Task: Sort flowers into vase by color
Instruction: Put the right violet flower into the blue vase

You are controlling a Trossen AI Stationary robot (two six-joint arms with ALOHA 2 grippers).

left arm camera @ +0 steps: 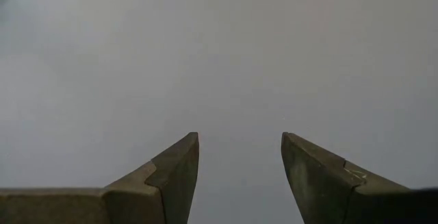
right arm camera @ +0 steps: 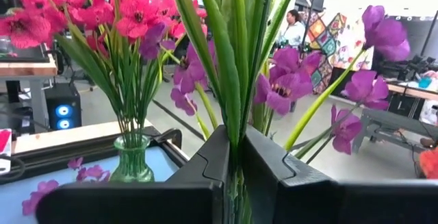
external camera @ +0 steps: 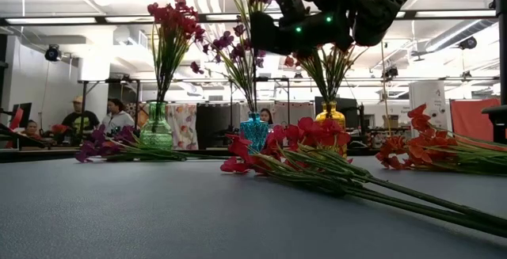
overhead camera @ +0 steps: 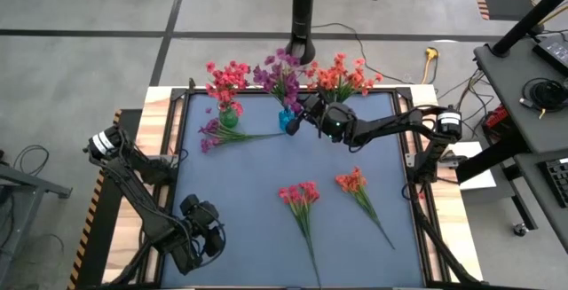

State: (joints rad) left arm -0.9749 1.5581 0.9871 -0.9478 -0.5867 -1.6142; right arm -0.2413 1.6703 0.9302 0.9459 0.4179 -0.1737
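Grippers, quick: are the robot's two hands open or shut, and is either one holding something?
Left gripper: open, holding nothing, low over the bare table mat.
Right gripper: shut on the purple flowers' green stems, at the blue vase.

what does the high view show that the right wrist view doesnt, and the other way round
Only the high view shows the pink-red sprig and the orange-red sprig lying on the dark blue-grey mat, the orange-red bunch at the far edge, and the left gripper parked open at the near-left corner.

Only the right wrist view shows the right gripper shut on the purple bunch's green stems, and a person in the room beyond.

Both show the green glass vase of pink-red flowers and a loose purple sprig on the mat.
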